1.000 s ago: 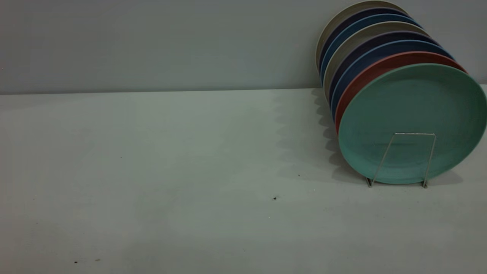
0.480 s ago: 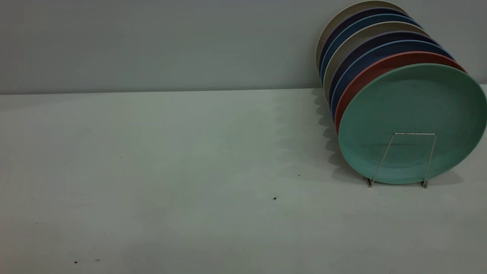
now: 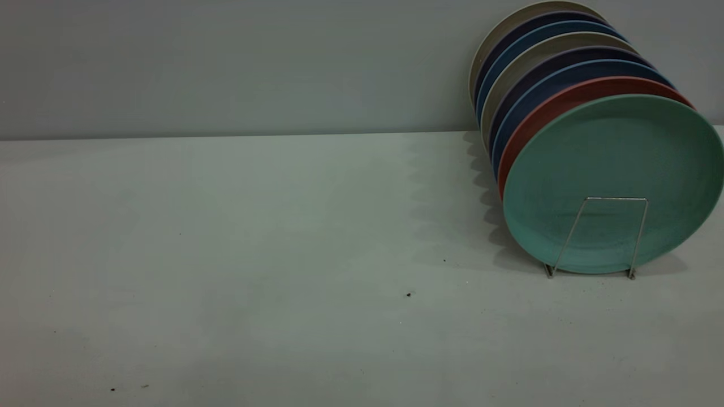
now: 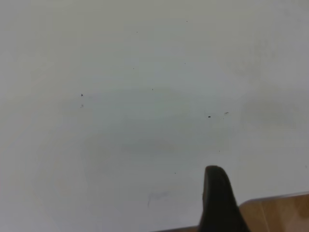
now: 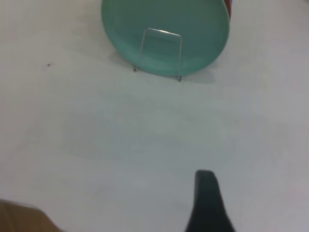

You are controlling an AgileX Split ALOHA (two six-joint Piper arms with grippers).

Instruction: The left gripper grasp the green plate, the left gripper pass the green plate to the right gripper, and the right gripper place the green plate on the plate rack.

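Observation:
The green plate (image 3: 613,169) stands upright at the front of the plate rack (image 3: 616,198) at the table's right, behind the rack's front wire loop. The right wrist view shows the plate (image 5: 164,19) and the rack (image 5: 180,53) some way ahead of my right gripper (image 5: 206,203), of which only a black tip shows over bare table. My left gripper (image 4: 216,198) also shows only a black tip, over bare table near a wooden edge (image 4: 275,212). Neither gripper appears in the exterior view. Neither touches the plate.
Behind the green plate stand a salmon-pink plate (image 3: 537,116), several blue and dark plates (image 3: 517,93) and beige ones (image 3: 498,39), all leaning in the rack. The grey table (image 3: 254,254) stretches left of the rack; a wall rises behind it.

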